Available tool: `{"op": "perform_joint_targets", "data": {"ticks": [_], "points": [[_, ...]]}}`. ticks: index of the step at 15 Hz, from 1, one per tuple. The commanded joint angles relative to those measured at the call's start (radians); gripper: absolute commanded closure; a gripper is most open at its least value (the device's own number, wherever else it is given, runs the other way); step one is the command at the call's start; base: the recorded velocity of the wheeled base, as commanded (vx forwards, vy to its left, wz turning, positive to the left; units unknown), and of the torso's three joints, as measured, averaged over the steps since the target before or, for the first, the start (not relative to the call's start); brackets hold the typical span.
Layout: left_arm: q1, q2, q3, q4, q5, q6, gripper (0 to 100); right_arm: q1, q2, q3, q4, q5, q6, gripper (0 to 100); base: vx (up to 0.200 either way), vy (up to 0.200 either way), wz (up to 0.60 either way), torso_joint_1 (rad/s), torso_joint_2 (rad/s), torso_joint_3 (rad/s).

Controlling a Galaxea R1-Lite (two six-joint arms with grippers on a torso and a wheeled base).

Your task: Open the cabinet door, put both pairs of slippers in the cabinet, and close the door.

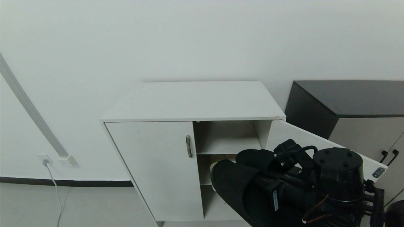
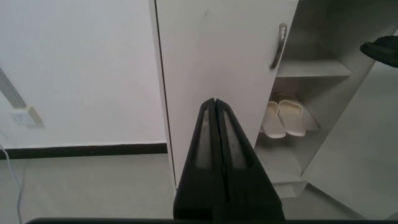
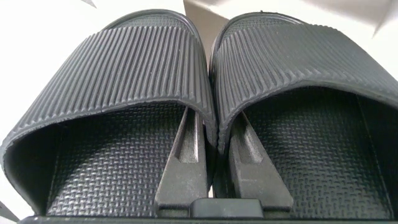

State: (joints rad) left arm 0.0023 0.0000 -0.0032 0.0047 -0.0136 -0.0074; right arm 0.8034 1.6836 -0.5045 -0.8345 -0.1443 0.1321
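Note:
A white cabinet (image 1: 195, 101) stands against the wall with its left door (image 1: 151, 164) shut and its right door (image 1: 303, 135) swung open. A pair of white slippers (image 2: 287, 118) lies on the middle shelf inside. My right gripper (image 3: 211, 124) is shut on a pair of black slippers (image 1: 233, 183), one finger inside each, pinching their inner walls together. The pair hangs just in front of the open compartment at middle-shelf height. My left gripper (image 2: 214, 106) is shut on nothing, low in front of the closed left door, well away from its handle (image 2: 281, 45).
A dark-topped cabinet (image 1: 347, 101) stands close on the right, behind the open door. A wall socket with a cable (image 1: 45, 162) sits low on the left wall. Bare floor lies left of the white cabinet.

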Motion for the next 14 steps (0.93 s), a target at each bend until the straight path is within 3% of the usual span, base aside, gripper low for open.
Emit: {"op": "perform_joint_targets", "data": {"ticks": [1, 14], "points": [[0.001, 0.0, 0.0, 0.0, 0.0, 0.0, 100, 0.0, 0.002, 0.0, 0.0, 0.0, 0.0, 100, 0.0, 0.0, 0.0, -0.188, 0.53, 0.32], [0.001, 0.0, 0.0, 0.0, 0.001, -0.002, 100, 0.002, 0.025, 0.011, -0.04, -0.001, -0.008, 100, 0.0, 0.0, 0.0, -0.152, 0.48, 0.328]]}}
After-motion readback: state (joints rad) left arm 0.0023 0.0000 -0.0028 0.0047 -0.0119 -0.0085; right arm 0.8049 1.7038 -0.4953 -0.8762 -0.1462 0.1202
